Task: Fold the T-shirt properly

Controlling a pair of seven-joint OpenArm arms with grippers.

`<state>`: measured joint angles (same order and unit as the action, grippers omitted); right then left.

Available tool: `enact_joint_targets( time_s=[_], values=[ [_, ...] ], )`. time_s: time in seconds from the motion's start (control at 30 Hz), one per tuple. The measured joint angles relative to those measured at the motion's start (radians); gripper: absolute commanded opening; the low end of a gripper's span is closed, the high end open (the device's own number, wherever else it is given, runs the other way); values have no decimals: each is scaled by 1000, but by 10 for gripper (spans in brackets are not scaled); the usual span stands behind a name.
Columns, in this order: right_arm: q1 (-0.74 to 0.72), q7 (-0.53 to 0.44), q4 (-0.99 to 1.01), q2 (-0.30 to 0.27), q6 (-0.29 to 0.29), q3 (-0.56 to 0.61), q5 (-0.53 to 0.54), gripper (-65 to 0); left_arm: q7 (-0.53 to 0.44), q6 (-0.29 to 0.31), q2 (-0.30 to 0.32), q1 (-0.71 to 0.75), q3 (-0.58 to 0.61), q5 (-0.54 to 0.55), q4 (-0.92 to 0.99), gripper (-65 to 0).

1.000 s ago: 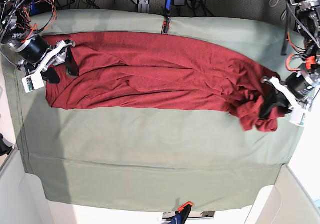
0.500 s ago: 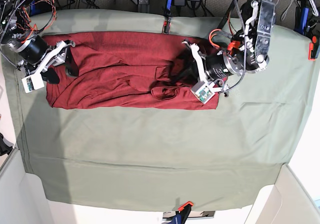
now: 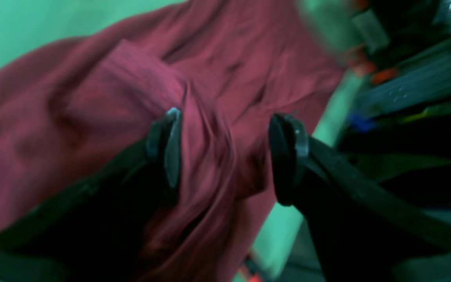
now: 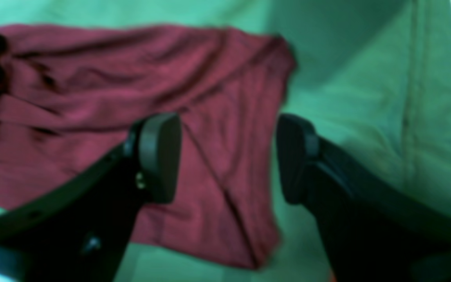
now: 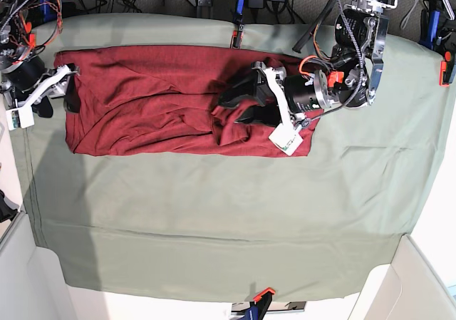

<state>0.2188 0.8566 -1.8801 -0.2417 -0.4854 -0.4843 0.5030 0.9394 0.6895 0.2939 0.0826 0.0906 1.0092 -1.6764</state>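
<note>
Base view shows the T-shirt (image 5: 142, 99) bunched into a folded band across the upper part of the green cloth sheet (image 5: 214, 220). The left gripper (image 5: 239, 106) sits above the shirt's middle, jaws wide, gripping nothing. The right gripper (image 5: 60, 92) hovers at the shirt's edge, jaws apart and empty.

The base view looks straight down from high overhead. Each wrist view sits close behind its own pincer, facing past the tips; all share the T-shirt (image 5: 142, 99).
</note>
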Motion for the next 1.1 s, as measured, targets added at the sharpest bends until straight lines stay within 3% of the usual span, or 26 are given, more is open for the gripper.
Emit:
enact_joint_targets(
  time_s=[0.07,0.47,0.77,0.93,1.1],
  values=[
    [-10,-20,58,-26,3,-1,2,-203,0,0,0,-1,0,5,-18,-287],
    [-176,-52,431,-50,-16,36,86,-203,8,0,1,4,0,33,-21,-287],
    [-180,2,433,-43,-17,122,193,-205,136,0,0,14,0,232,-21,-287],
    [-172,47,398,-21,-32,122,224,-205,157,0,0,20,0,249,-21,-287],
    [-166,93,341,39,-35,127,215,-205,157,0,0,19,0,243,-21,-287]
  ],
)
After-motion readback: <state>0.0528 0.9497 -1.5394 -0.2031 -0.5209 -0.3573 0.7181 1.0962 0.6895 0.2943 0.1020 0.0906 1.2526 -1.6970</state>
